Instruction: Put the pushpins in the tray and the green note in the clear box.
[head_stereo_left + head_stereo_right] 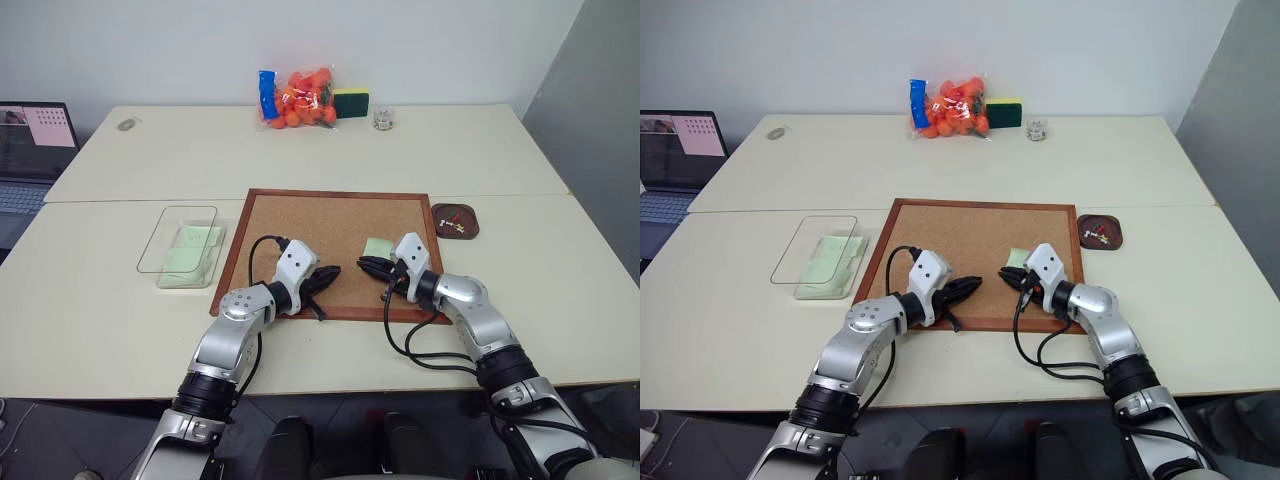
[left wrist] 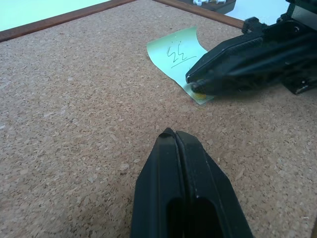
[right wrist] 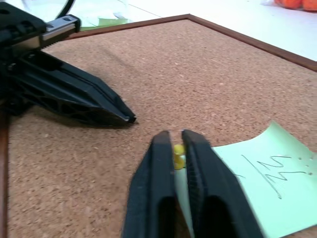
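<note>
Head view: both arms reach low over the wood-framed corkboard (image 1: 335, 250) on the cream surface (image 1: 300, 155). Left wrist view: left tool (image 2: 171, 135) pressed together, empty. Right wrist view: right tool (image 3: 177, 144) clamped on yellow-headed pushpin (image 3: 178, 153) at the pale-green paper note's (image 3: 267, 183) corner.

Pale cream tables (image 1: 300, 150) stand pushed together, their seams showing as thin lines well beyond the claws; a plain white wall (image 1: 200, 45) rises behind the far edge; a grey wall panel (image 1: 600, 110) stands off past the right claw's side; dark floor (image 1: 60, 440) shows below the near table edge; the light is even and soft.
</note>
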Tool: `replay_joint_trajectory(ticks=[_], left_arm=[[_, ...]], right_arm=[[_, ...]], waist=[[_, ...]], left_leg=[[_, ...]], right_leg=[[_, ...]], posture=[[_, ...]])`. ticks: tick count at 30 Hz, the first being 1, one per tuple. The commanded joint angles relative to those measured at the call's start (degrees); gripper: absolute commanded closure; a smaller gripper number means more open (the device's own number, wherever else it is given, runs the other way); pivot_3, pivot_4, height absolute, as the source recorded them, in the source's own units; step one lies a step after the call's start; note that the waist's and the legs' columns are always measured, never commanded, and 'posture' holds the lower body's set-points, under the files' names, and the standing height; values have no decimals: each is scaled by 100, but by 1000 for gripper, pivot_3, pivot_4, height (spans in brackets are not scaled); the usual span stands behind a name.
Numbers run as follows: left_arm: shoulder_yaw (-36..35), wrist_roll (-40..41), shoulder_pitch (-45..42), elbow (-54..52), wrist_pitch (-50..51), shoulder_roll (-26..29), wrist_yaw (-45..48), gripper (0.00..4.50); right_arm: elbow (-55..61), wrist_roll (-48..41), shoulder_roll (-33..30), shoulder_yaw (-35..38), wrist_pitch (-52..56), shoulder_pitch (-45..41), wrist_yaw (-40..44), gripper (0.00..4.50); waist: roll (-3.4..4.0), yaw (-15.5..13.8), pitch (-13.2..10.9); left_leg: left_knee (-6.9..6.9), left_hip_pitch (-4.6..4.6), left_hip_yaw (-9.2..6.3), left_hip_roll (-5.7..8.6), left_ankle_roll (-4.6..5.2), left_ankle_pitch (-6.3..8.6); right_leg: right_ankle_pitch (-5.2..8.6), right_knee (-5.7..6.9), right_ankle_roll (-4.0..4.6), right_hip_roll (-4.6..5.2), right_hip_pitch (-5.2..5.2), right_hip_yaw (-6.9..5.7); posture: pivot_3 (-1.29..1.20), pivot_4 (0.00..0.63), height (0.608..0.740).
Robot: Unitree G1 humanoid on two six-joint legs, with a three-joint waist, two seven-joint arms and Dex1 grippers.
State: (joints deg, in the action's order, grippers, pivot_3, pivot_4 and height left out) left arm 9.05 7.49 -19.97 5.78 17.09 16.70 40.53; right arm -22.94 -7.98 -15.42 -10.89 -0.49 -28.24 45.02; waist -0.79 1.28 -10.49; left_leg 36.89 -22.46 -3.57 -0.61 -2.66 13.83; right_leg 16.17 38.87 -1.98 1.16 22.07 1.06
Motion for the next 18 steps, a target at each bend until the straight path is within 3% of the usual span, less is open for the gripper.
replay_joint_trajectory(ticks=[1,5,10,18], left_arm=[[175,-24,86,45,94,-55,25,4500],[169,-28,86,53,94,-53,17,4500],[150,-24,108,29,103,-44,2,4500],[155,-30,48,98,52,-44,34,4500]], right_arm=[[-70,60,6,43,63,-66,-3,4449],[-63,88,-27,70,-17,-55,0,4449],[817,-621,-1,371,330,79,319,4449],[1880,-969,-141,469,951,211,340,4449]], waist=[[0,1,0],[0,2,0],[0,-8,0],[2,-21,-2]], left_leg=[[0,0,0,0,0,0],[0,0,0,0,0,0],[0,-3,-3,0,0,0],[0,-20,-10,1,0,0]], right_leg=[[0,0,0,0,0,0],[0,1,0,0,0,0],[0,0,0,1,0,-2],[0,-1,1,3,13,-8]], posture=[[0,150,740],[0,150,740],[0,150,740],[0,150,740]])
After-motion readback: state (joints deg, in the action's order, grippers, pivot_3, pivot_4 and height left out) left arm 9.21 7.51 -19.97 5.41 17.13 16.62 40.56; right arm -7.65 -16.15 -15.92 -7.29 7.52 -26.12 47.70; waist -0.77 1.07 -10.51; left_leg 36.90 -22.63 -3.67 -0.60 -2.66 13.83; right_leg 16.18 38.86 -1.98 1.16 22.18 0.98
